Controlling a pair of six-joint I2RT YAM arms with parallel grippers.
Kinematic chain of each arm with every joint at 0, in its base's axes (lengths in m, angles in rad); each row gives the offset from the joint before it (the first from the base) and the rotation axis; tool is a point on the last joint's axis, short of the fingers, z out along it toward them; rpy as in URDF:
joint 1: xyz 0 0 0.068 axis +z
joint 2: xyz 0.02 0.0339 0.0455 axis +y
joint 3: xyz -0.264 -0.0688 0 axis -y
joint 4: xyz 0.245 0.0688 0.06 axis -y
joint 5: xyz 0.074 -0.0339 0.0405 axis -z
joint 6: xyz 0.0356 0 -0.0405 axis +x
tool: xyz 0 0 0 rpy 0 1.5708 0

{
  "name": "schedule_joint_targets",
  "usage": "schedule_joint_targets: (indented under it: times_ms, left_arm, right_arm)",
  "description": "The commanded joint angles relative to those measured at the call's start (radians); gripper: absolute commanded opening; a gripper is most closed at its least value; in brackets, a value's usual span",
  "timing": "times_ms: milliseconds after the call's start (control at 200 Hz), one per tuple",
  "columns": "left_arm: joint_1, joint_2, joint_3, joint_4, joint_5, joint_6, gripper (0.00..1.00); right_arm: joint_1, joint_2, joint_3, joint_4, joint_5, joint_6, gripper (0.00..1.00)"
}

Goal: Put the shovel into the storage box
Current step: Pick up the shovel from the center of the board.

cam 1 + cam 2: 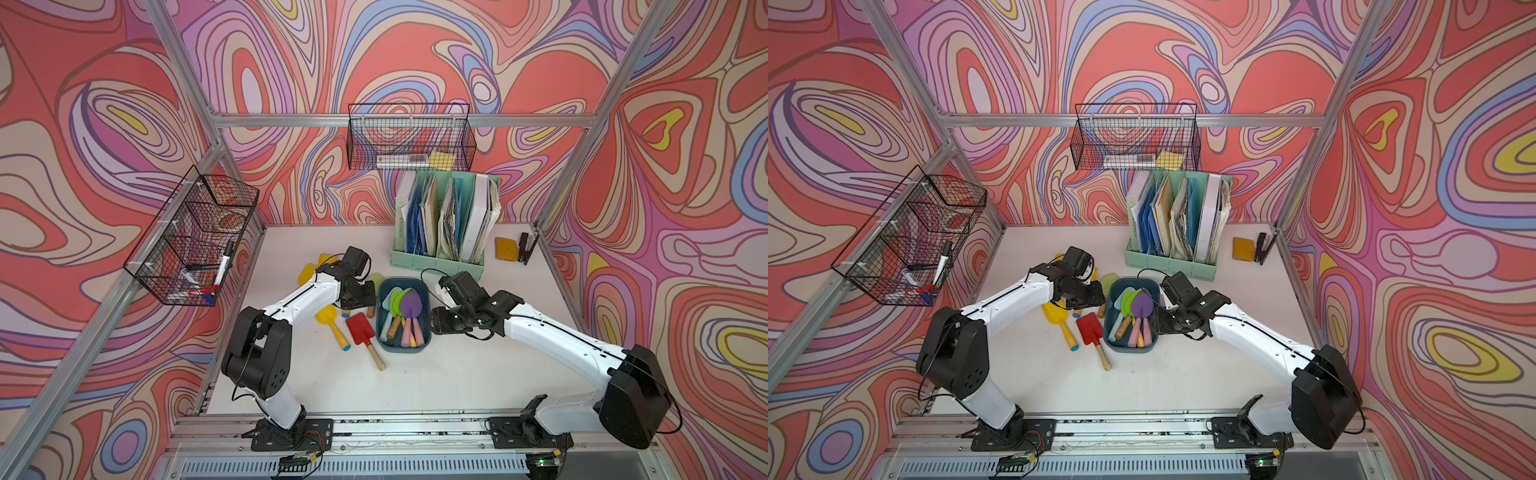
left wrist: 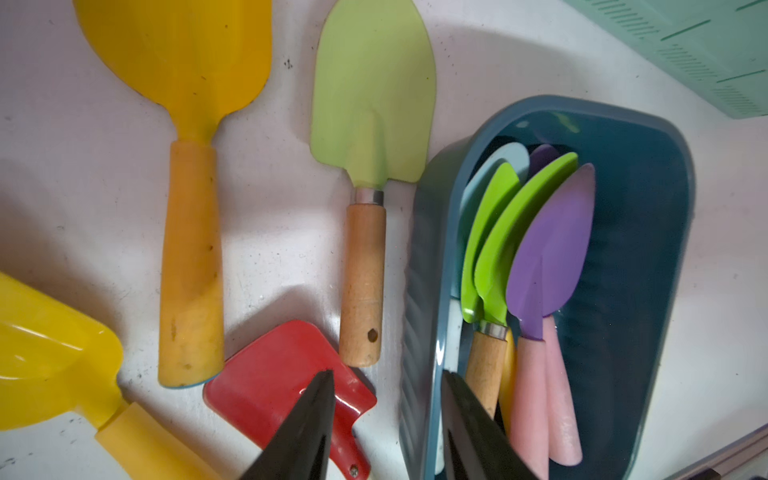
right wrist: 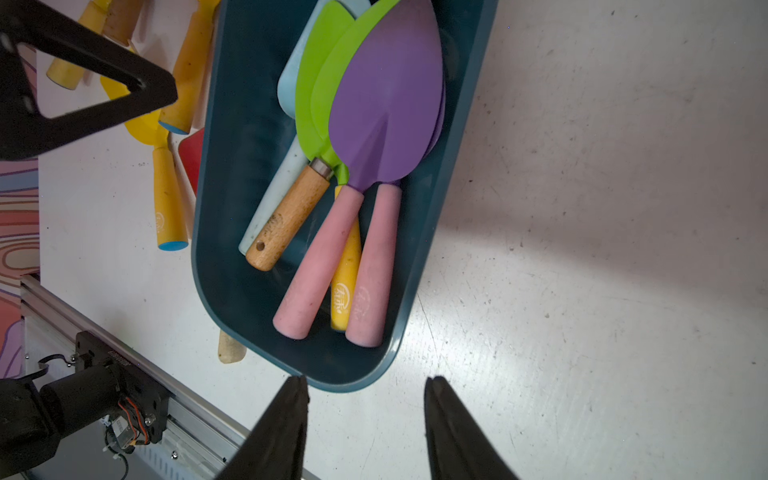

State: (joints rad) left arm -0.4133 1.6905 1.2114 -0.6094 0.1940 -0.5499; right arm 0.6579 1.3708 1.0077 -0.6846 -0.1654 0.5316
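A shallow, dark teal storage box (image 1: pixel 421 287) with rounded corners sits mid-way across the white table (image 1: pixel 457 374), its long axis running front to back. Left of it lie loose shovels: a yellow scoop (image 1: pixel 327 316), then a red shovel (image 1: pixel 358 329) just beside the box, blade toward the back, wooden handle toward the front.

In both top views my left arm (image 1: pixel 299 299) hides most of a pale green shovel (image 2: pixel 370 124); the left wrist view shows it whole. My left pincer (image 2: pixel 386 374) hangs partly spread and empty above the red blade and the box's edge.

Inside, 2 purple shovels (image 3: pixel 386 104) lie lengthwise, blades backward. My right pincer (image 3: pixel 366 380), partly spread, holds nothing beside the box's front end.
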Motion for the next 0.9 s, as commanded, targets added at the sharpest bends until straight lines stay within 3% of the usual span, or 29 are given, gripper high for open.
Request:
schedule_joint_targets:
  times_ms: [0, 896]
  left_arm:
    - [-0.002, 0.034, -0.004, 0.001, -0.027, 0.007, 0.46]
    - [-0.002, 0.187, 0.069, 0.039, 0.015, 0.043, 0.44]
  right_arm:
    - [0.006, -0.015, -0.011, 0.003, 0.004, -0.008, 0.47]
    - [0.006, -0.005, -0.018, 0.004, 0.007, -0.002, 0.47]
